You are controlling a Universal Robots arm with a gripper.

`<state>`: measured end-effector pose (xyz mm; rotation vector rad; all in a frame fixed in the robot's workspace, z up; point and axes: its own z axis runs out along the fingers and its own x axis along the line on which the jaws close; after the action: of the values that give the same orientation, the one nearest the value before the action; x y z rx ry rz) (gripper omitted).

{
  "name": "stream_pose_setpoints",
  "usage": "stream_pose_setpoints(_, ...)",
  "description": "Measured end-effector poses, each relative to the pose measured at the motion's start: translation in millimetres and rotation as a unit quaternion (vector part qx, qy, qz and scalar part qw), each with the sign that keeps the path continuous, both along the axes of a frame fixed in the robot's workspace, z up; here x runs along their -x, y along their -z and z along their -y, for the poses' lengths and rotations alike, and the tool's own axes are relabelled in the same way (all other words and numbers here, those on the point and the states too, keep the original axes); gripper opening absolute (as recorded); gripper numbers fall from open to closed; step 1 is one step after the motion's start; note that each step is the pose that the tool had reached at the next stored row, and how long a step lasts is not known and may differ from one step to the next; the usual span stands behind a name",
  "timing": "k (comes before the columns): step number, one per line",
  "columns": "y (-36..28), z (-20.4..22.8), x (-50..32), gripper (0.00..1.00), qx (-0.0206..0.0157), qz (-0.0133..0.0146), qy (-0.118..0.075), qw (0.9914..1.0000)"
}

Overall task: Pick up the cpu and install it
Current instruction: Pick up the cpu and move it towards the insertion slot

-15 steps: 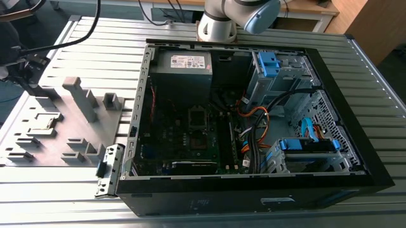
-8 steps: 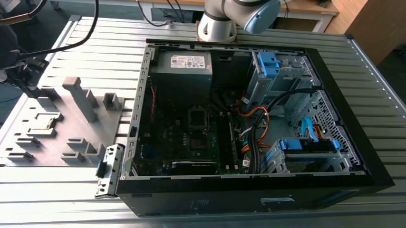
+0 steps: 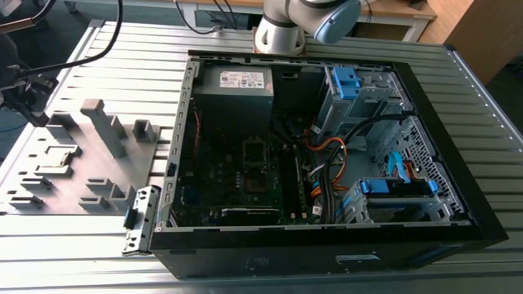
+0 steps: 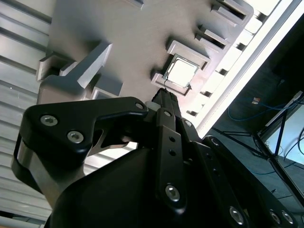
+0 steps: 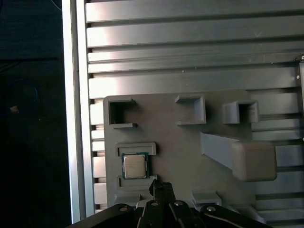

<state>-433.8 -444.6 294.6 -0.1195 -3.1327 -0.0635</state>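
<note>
The cpu [image 5: 135,166] lies flat, its silver face up, in a shallow framed pocket of a grey fixture plate [image 5: 180,156]; the plate rests on the slatted metal counter [image 3: 122,49], toward the exterior view's left; the gripper [image 5: 160,186] hangs over the plate just beside the cpu, apart from it, its tips drawn together and holding nothing; both wrist views show the chip just past those tips; an open computer case [image 3: 482,208] lies on its side toward the exterior view's right, well apart from the cpu, its motherboard [image 3: 245,177] exposed.
</note>
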Motion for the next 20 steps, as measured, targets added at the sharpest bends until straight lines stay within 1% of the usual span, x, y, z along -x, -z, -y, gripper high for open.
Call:
stream_pose_setpoints(5,1.5,0.0,1.6,0.11,0.0000,0.0000,0.000,1.00000)
stream_pose_setpoints(14,1.8,0.0,1.8,0.11,0.0001,-0.0001,0.000,1.00000)
stream_pose_setpoints(17,4.3,-0.1,3.7,0.11,0.0001,-0.0001,0.000,1.00000)
stream_pose_setpoints(20,8.3,0.0,7.1,0.11,0.0000,0.0000,0.000,1.00000)
